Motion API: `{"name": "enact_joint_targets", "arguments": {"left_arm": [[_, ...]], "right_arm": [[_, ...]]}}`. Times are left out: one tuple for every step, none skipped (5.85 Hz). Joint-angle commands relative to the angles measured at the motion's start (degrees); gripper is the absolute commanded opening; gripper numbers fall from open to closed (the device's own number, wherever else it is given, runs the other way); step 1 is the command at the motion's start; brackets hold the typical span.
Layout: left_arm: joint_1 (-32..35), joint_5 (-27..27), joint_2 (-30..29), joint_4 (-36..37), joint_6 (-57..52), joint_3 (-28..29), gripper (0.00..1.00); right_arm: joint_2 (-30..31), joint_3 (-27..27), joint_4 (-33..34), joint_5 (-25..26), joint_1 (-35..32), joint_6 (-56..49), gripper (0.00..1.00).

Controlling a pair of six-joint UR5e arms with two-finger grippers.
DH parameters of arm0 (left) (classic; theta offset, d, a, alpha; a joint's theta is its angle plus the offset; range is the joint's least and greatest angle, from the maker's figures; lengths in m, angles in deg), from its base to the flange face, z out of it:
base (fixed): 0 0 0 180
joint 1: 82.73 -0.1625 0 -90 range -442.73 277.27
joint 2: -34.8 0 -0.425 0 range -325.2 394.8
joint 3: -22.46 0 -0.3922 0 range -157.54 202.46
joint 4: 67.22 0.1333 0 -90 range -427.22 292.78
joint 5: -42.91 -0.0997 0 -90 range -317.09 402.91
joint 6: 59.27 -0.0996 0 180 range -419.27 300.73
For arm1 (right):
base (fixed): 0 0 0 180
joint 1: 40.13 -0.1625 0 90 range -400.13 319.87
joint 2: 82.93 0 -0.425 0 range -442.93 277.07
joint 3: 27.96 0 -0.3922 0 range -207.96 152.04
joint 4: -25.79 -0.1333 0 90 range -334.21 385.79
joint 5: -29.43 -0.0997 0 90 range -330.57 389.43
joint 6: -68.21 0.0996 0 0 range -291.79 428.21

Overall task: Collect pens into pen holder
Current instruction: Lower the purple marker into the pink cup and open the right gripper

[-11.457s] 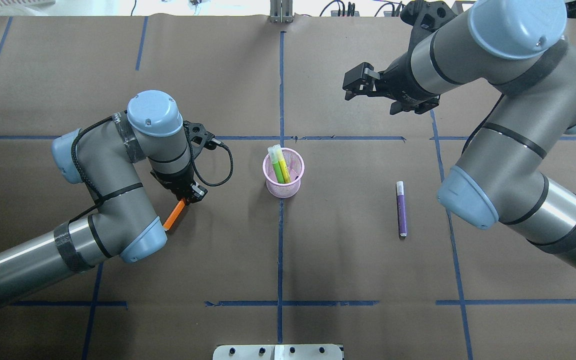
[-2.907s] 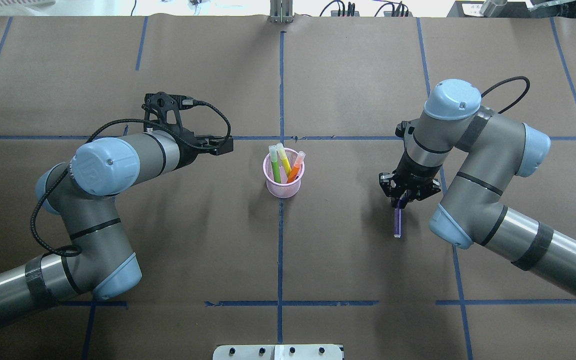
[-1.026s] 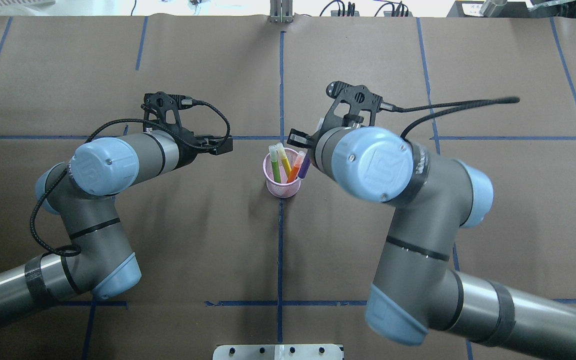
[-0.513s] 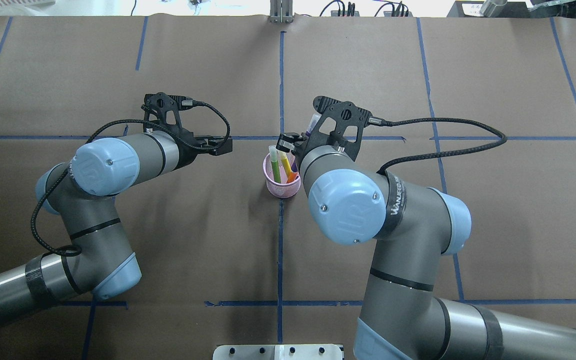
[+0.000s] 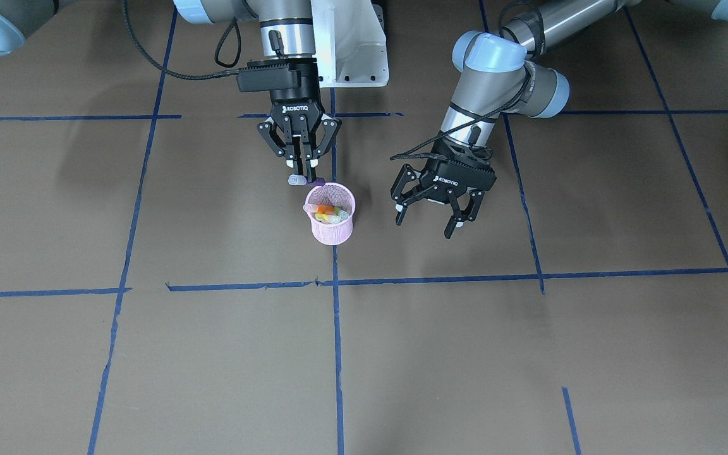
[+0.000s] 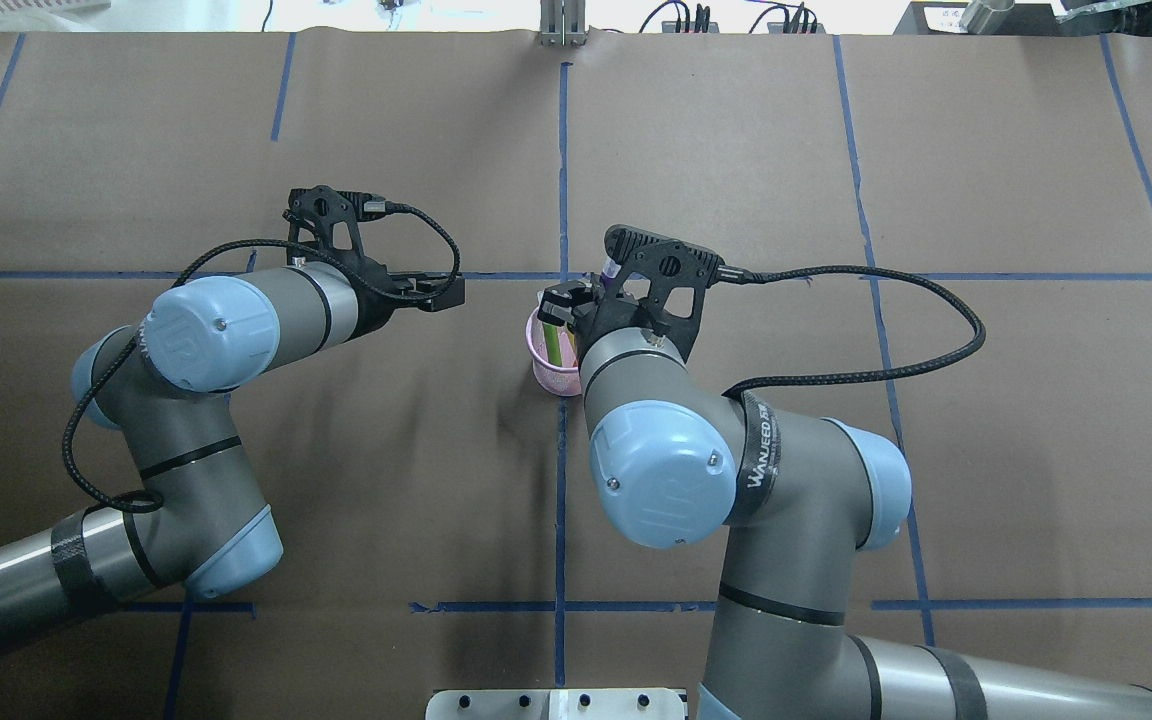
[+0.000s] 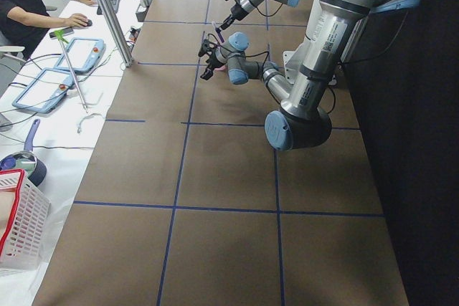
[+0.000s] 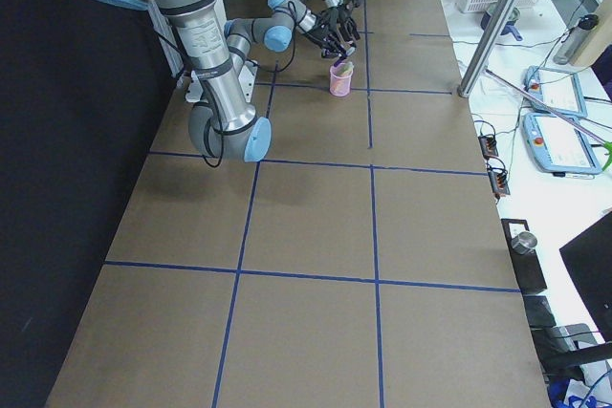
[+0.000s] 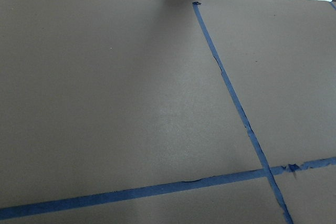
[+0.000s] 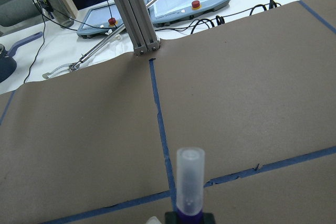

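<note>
Right claw (image 5: 304, 172) is clenched on the purple pen (image 5: 317, 181) – whitish cap poking out to one side, purple end right at the robot-side rim of the pen holder (image 5: 351, 201); whether it touches, I cannot tell. Three seconds ago that pen lay on the counter (image 5: 528, 354) out to the right. Half a second ago the wrist sat a shade farther right – now, from overhead, the arm covers most of the cup. The orange pen (image 5: 322, 208) and green pen (image 5: 332, 218) sit inside; eleven seconds back the orange one was on the counter in the left claw. Left claw (image 5: 430, 221) hangs spread wide beside the holder, gripping nothing, unmoved these last three seconds.
</note>
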Motion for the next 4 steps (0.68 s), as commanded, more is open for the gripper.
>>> {"name": "enact_joint_targets", "arguments": {"left_arm": [[0.0, 0.0, 0.0, 0.0, 0.0, 0.1, 1.0], [0.0, 0.0, 0.0, 0.0, 0.1, 0.2, 1.0], [0.0, 0.0, 0.0, 0.0, 0.1, 0.2, 1.0], [0.0, 0.0, 0.0, 0.0, 0.1, 0.2, 1.0]], "right_arm": [[-0.9, 2.7, 0.0, 4.3, 1.3, 0.0, 0.01], [-1.0, 3.1, 0.0, 4.6, 1.6, 0.1, 0.01], [-2.3, 4.7, -0.1, 5.9, 2.0, 0.2, 0.02], [-3.0, 5.8, -0.2, 6.0, 2.2, 0.2, 0.03]]}}
